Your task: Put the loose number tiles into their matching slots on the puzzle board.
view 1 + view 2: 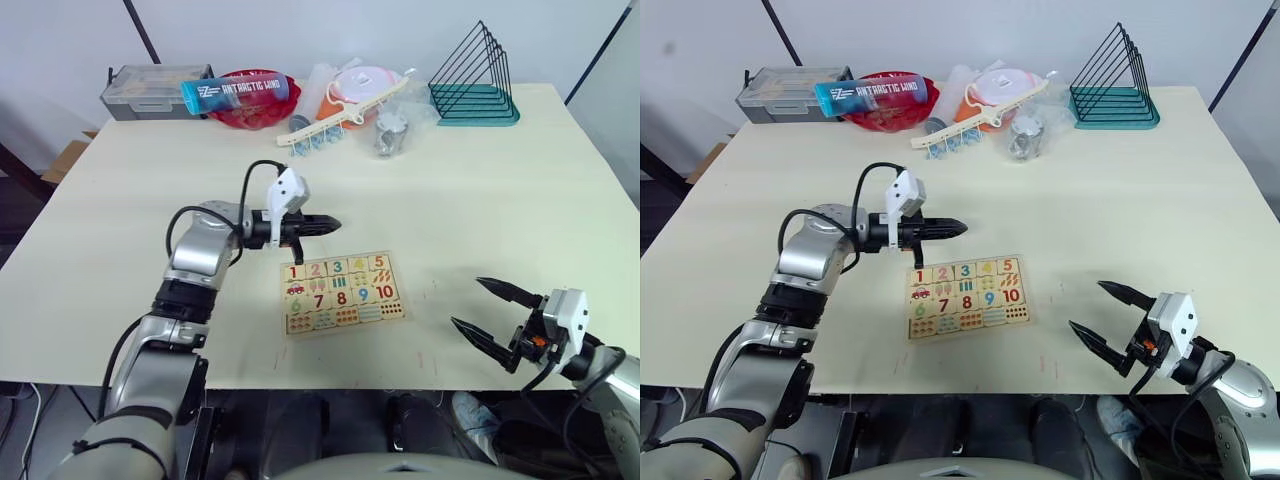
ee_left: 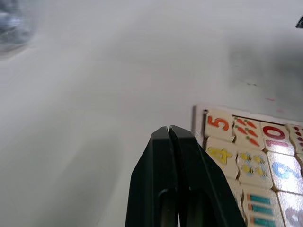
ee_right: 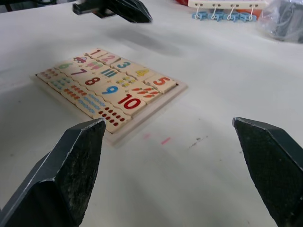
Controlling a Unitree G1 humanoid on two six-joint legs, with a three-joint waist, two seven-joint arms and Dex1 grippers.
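Note:
The puzzle board (image 1: 340,292) lies flat near the table's middle front. Number tiles 1 (image 1: 293,272) through 5 (image 1: 378,263) sit side by side in its far row, covering the slots. No tile lies on the table around the board. My left gripper (image 1: 335,224) hovers just beyond the board's far edge, shut with nothing between its fingers (image 2: 161,156). In its wrist view the 5 tile (image 2: 218,124) and 4 tile (image 2: 219,155) lie close beside it. My right gripper (image 1: 468,302) stands wide open and holds nothing, to the right of the board near the front edge.
Along the table's back edge stand a grey box (image 1: 150,90), a blue bottle (image 1: 235,92) lying on a red bowl (image 1: 250,110), a white clip hanger (image 1: 340,118), plastic bags (image 1: 395,125) and a green wire rack (image 1: 475,85).

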